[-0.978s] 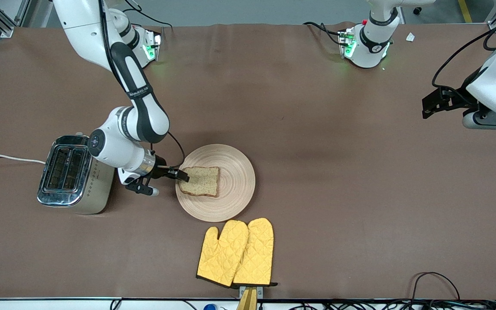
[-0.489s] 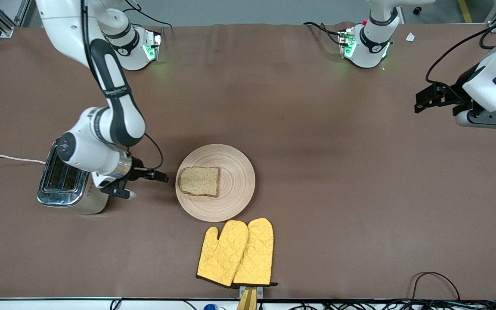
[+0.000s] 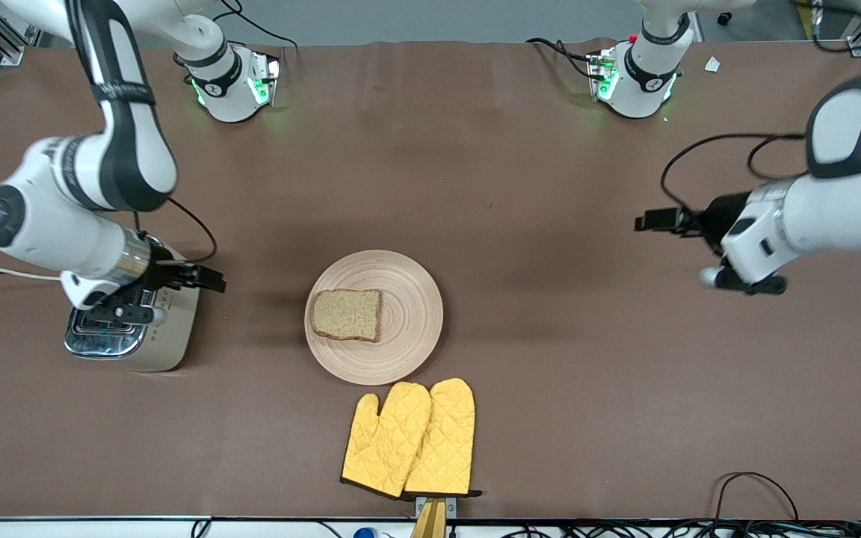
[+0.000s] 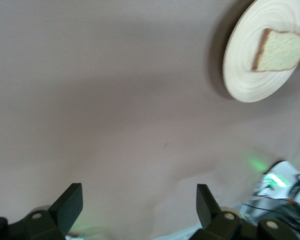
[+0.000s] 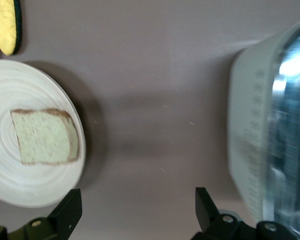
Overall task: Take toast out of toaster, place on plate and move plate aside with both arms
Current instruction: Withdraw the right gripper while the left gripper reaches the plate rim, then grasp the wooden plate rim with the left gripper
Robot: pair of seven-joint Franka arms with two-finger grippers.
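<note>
Your right gripper (image 3: pixel 210 279) has let go and backed over the toaster (image 3: pixel 169 336), fingers open; toast (image 3: pixel 346 314) sits on plate (image 3: pixel 408 329); left gripper (image 3: pixel 651 221), open, approaches.

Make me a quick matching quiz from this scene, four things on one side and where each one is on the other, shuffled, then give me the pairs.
Things:
1. toast
2. plate
3. right gripper
4. left gripper

Places:
A. over the toaster
B. on the plate
C. over bare table toward the left arm's end
D. beside the oven mitts

Pairs: 1-B, 2-D, 3-A, 4-C
</note>
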